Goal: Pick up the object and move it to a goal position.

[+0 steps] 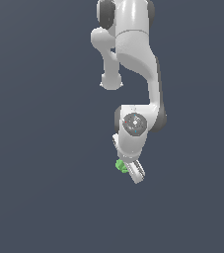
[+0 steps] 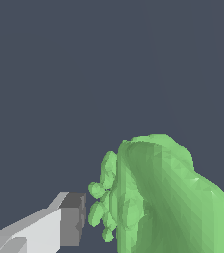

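A: Where is the small bright green lumpy faceted blob (image 2: 168, 197)?

B: Between the fingers of the white arm's tool (image 1: 131, 170), at its tip.

A: Gripped?

B: A grey pad (image 2: 73, 217) sits close on one side, another peeks past the far side; real contact I cannot tell.

A: Room around?

B: Plain dark blue-grey surface (image 1: 44, 148) on every side.

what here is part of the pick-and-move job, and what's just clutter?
Part of the job:
- small bright green lumpy blob, sitting between the fingers
- white robot gripper

Just lying about:
- nothing else in either view; only a plain dark grey background. No goal marker shows.
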`<move>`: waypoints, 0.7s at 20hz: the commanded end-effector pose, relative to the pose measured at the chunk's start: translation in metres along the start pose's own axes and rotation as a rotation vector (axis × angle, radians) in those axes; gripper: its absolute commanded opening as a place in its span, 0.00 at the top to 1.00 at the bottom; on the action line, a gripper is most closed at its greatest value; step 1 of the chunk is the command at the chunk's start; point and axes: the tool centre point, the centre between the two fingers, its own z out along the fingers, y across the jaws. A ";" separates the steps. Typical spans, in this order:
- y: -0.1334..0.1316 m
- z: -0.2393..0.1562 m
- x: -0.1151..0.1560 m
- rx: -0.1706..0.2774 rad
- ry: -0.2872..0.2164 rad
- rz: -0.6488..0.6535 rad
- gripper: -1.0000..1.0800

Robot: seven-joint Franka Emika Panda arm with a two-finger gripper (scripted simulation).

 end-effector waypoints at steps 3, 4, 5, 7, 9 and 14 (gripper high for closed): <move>0.002 -0.002 0.000 0.000 0.000 0.000 1.00; 0.003 -0.003 0.000 0.000 0.000 0.000 1.00; 0.004 -0.004 0.000 0.000 0.000 0.000 1.00; 0.008 -0.007 0.000 0.000 0.000 0.000 1.00; 0.012 -0.011 0.000 0.000 0.000 0.000 1.00; 0.029 -0.026 0.001 0.001 -0.001 0.000 1.00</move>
